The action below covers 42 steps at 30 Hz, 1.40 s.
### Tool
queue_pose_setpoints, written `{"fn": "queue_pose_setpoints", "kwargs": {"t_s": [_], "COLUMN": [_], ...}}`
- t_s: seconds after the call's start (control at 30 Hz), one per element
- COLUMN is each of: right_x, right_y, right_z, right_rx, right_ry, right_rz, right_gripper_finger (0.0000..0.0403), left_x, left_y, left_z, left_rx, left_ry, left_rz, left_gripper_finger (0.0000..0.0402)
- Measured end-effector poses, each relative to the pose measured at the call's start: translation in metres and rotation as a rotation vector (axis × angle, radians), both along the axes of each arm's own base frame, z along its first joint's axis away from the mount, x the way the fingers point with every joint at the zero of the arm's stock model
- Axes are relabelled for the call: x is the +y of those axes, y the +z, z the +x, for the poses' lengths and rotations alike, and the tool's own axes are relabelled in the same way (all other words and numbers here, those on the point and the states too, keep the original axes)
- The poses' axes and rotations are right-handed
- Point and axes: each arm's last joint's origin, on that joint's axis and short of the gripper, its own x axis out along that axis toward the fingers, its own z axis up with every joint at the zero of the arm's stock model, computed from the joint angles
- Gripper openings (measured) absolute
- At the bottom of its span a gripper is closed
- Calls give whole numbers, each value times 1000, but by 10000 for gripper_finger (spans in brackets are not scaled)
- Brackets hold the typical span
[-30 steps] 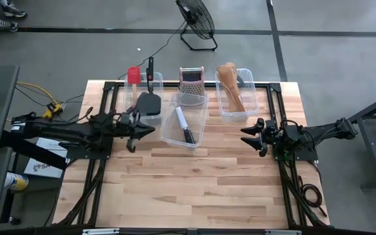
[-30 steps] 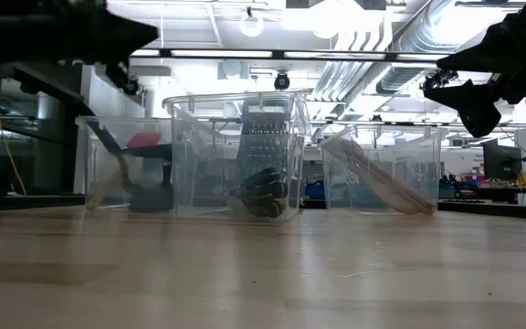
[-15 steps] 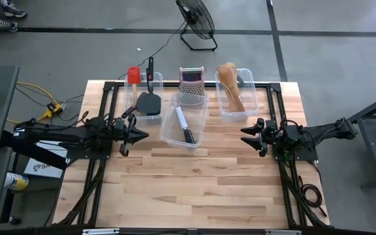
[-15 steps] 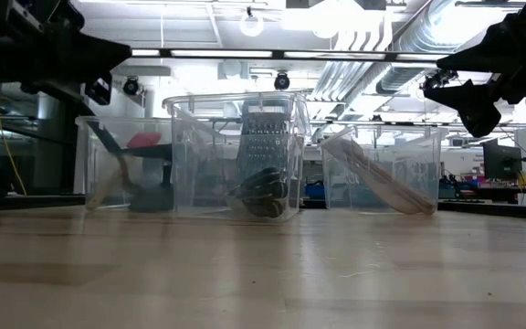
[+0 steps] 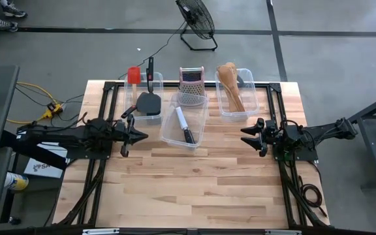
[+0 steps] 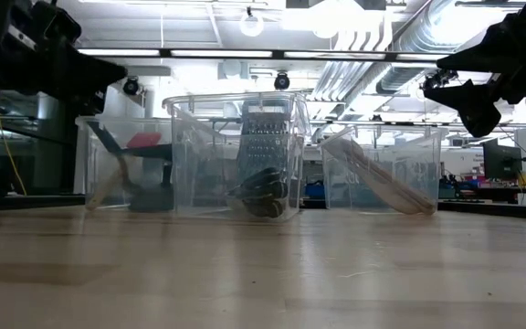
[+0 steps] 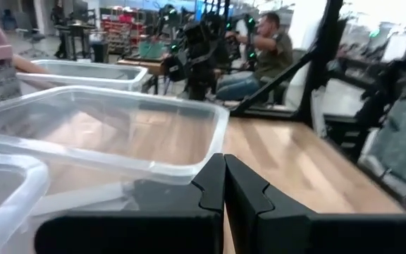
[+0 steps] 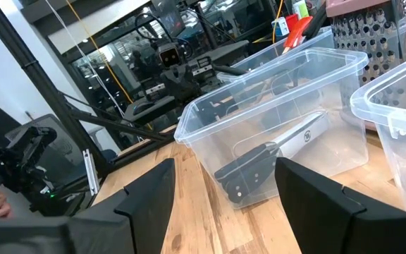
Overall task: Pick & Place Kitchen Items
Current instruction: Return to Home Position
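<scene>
The red spatula [image 5: 133, 74] and a black spatula [image 5: 150, 103] lie in the left bin [image 5: 158, 119], a black-handled knife [image 5: 184, 125] lies in the middle bin [image 5: 175, 142], and the wooden spoons [image 5: 229, 85] fill the right bin [image 5: 254, 104]. The grater [image 5: 190, 85] stands at the middle bin's far end; whether it is inside I cannot tell. No utensil shows loose on the surface [image 5: 194, 189], so the sorting looks finished, with only parking the arms left. The left claw [image 5: 141, 135] hangs just in front of the left bin, fingers pressed together on nothing. The right claw [image 5: 245, 135] hovers before the right bin, fingers spread wide, empty.
</scene>
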Motion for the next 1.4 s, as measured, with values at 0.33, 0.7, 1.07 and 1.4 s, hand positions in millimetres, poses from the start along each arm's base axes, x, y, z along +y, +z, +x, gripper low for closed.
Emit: {"fn": "queue_pose_setpoints", "kwargs": {"t_s": [0.33, 0.7, 1.07, 1.4], "right_x": [0, 0, 0, 0], "right_y": [0, 0, 0, 0], "right_z": [0, 0, 0, 0], "right_rx": [0, 0, 0, 0], "right_ry": [0, 0, 0, 0], "right_rz": [0, 0, 0, 0], "right_gripper_finger": [236, 236, 236, 236], "left_x": [1, 1, 1, 1], "left_y": [-6, 1, -1, -3], "left_z": [-11, -18, -18, -18], "left_rx": [42, -21, 7, 29], "left_ry": [61, 61, 61, 60], "left_rz": [15, 16, 15, 15], "left_gripper_finger": [0, 0, 0, 0]}}
